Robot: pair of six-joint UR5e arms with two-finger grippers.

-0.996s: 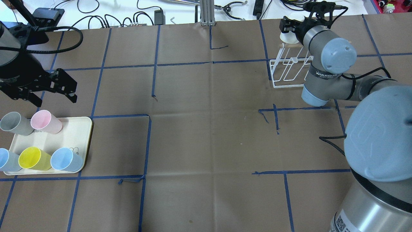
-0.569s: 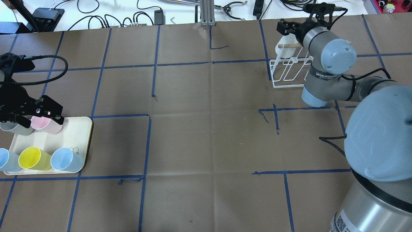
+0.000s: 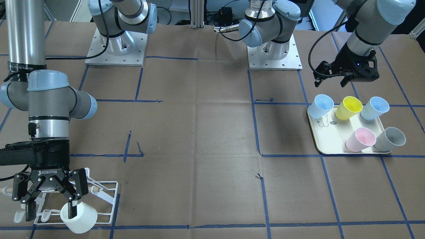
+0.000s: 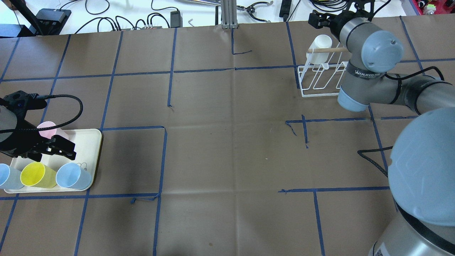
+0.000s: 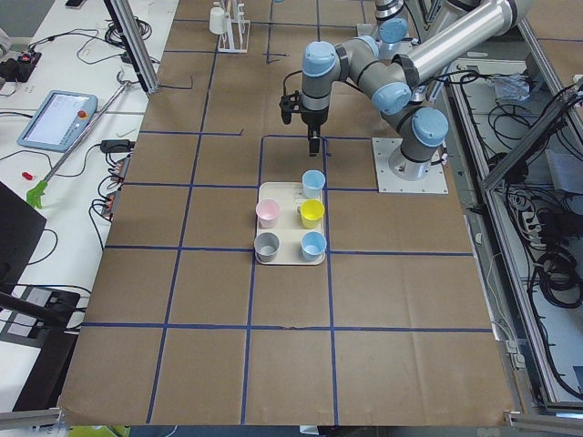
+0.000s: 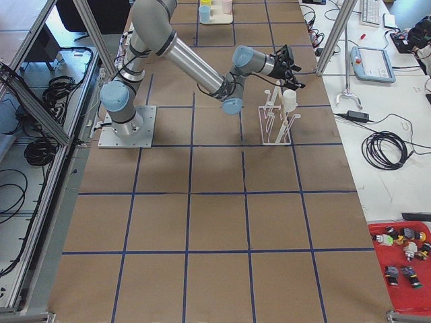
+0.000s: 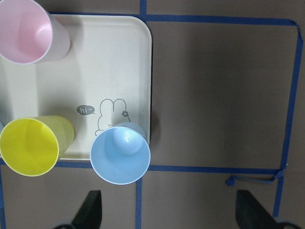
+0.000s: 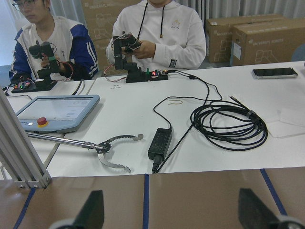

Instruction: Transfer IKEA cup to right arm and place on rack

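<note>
A white IKEA cup (image 4: 320, 44) hangs tilted on a far prong of the white wire rack (image 4: 319, 81), beside its wooden dowel. My right gripper (image 3: 50, 210) hovers over that rack end, open, with one finger close to the cup (image 3: 79, 217); I cannot tell if they touch. The right wrist view shows nothing between its fingertips (image 8: 94, 210). My left gripper (image 4: 53, 149) is open above the cream tray (image 4: 83, 142). Its wrist view looks down on a blue cup (image 7: 120, 155), a yellow cup (image 7: 29, 148) and a pink cup (image 7: 24, 31).
The tray (image 3: 327, 139) holds several cups, with a grey cup (image 3: 390, 139) at one corner. Cables and tools lie on the white bench (image 4: 142, 12) beyond the far table edge. Two people sit behind that bench in the right wrist view. Blue tape lines cross the brown table cover.
My right gripper let go of the white cup and rose a little, and the cup now hangs on the rack. My left gripper moved nearer, over the tray.
</note>
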